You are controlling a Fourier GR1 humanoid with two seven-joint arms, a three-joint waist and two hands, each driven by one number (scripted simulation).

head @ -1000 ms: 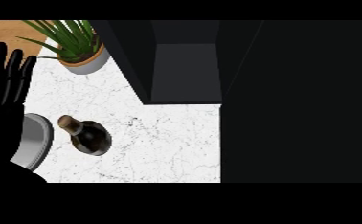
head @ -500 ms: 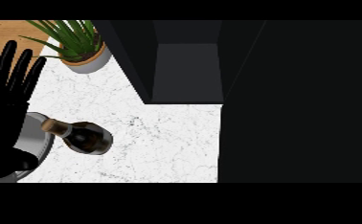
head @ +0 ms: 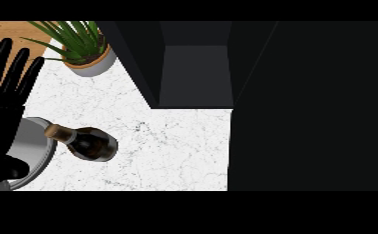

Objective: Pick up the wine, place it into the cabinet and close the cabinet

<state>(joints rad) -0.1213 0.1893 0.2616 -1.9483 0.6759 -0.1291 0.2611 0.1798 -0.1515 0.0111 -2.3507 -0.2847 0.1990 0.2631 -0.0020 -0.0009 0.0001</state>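
A dark wine bottle (head: 88,142) lies on its side on the white marble bench (head: 170,153) near its left edge, its tan-capped neck pointing toward the grey forearm (head: 29,153) beside it. The left hand (head: 15,85), fingers straight and spread apart, shows at the left edge, holding nothing and not touching the bottle. The open dark cabinet (head: 196,73) sits at the bench's far edge, and a potted plant (head: 81,48) occupies the far-left corner. The right hand is out of sight.

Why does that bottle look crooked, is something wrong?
The wine bottle lies on its side, its neck tipped toward the left hand, whose straight fingers are not around it. No spill shows. The cabinet stands open.
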